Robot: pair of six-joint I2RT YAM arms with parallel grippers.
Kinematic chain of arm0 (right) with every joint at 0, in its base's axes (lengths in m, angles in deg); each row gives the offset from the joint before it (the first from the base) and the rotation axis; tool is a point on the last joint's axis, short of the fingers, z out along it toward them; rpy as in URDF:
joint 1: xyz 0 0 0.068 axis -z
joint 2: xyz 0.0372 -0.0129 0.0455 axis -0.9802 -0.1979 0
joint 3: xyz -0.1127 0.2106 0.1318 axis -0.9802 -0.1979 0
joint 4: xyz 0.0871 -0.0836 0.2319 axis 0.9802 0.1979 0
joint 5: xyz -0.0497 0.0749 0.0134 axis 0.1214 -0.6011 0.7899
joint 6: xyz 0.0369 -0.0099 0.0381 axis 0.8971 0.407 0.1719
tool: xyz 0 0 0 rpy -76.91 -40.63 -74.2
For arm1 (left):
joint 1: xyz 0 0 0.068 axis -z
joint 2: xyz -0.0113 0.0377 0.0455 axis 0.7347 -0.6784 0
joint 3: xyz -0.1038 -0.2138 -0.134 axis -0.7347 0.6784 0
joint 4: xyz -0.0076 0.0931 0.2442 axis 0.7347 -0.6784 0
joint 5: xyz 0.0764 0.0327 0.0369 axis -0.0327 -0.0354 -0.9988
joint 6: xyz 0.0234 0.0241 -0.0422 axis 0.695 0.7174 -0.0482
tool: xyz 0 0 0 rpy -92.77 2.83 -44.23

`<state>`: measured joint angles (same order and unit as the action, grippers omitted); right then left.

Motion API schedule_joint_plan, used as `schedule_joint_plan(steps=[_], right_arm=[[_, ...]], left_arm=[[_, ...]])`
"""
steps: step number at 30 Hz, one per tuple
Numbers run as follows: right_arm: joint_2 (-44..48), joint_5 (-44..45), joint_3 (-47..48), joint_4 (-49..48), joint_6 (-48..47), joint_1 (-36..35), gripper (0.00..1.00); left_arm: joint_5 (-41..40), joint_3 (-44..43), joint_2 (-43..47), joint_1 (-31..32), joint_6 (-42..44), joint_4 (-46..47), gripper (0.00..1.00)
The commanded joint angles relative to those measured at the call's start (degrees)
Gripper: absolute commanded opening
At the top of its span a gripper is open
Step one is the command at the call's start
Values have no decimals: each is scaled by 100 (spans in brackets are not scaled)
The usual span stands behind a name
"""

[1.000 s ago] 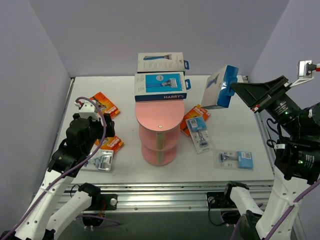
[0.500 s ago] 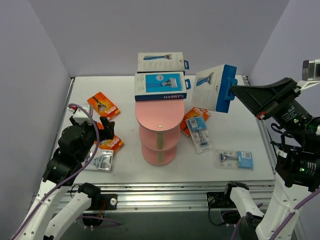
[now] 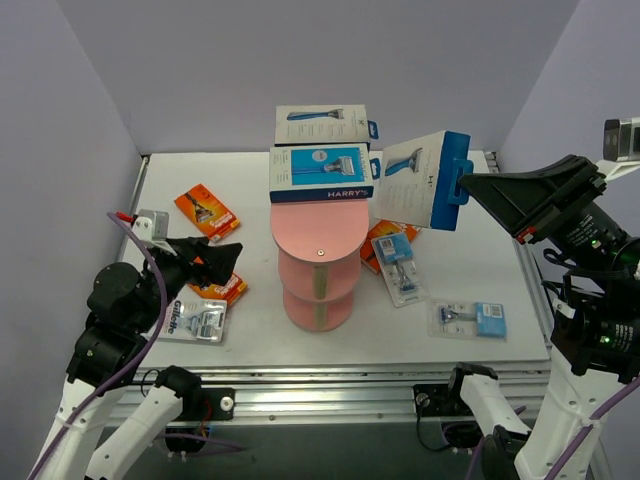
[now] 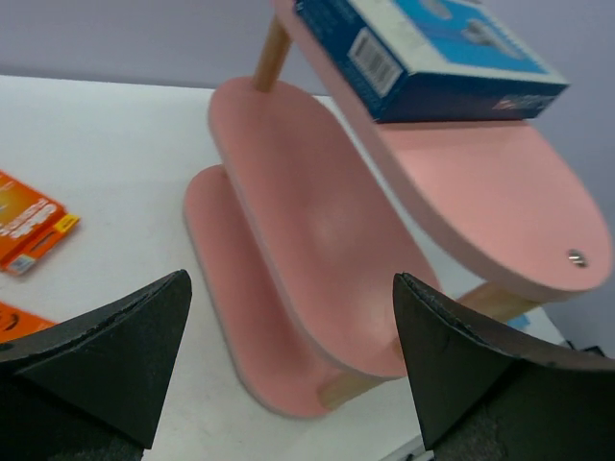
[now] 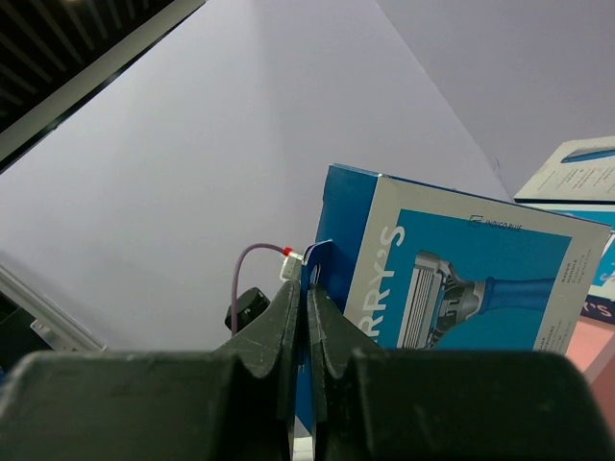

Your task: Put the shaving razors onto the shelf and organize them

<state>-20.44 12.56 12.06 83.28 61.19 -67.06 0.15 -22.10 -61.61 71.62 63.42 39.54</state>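
Over the white table (image 3: 250, 190), the right gripper (image 3: 462, 184) pinches a razor box (image 3: 425, 180) by its tab (weak hold); the left gripper (image 3: 222, 258) gapes empty. A swing could knock the shelved box (image 3: 322, 172) off the shelf (image 3: 320, 232).

i count three harry's boxes (image 3: 320, 172), white and blue. three orange cards (image 3: 207, 210) on the bench (image 3: 480, 250), one of them half hidden. three clear packs (image 3: 400, 262): two with blue inserts and one gillette pack (image 3: 195, 320). nine razor packs in all. one pink shelf (image 3: 320, 235), with three tiers. one bench. two pincers, my left pincer (image 3: 222, 256) and my right pincer (image 3: 465, 186), with two fingers apiece.
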Motion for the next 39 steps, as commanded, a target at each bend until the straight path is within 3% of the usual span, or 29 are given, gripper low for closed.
schedule_joint_plan(steps=[1, 11, 15, 21, 26, 39], right_arm=[[-58, -97, 43, -720, 141, -46, 0], [-647, -62, 561, -1194, 518, -89, 0], [-937, -62, 860, -2080, 1168, -54, 0], [-1306, -45, 1124, -2583, 1723, -45, 0], [-1561, -9, 1290, -2601, 1741, -46, 0], [-3010, 123, 3082, -1135, 1064, -28, 0]], left_arm=[[990, -591, -237, 27, -435, 640, 95], [1623, -1409, -860, 27, -673, 921, 95], [1834, -1707, -1116, 27, -769, 992, 95], [2334, -2103, -1476, 27, -1181, 1405, 95], [2511, -2323, -1775, 27, -1358, 1590, 95], [2160, -2912, -2039, 27, -594, 755, 95]])
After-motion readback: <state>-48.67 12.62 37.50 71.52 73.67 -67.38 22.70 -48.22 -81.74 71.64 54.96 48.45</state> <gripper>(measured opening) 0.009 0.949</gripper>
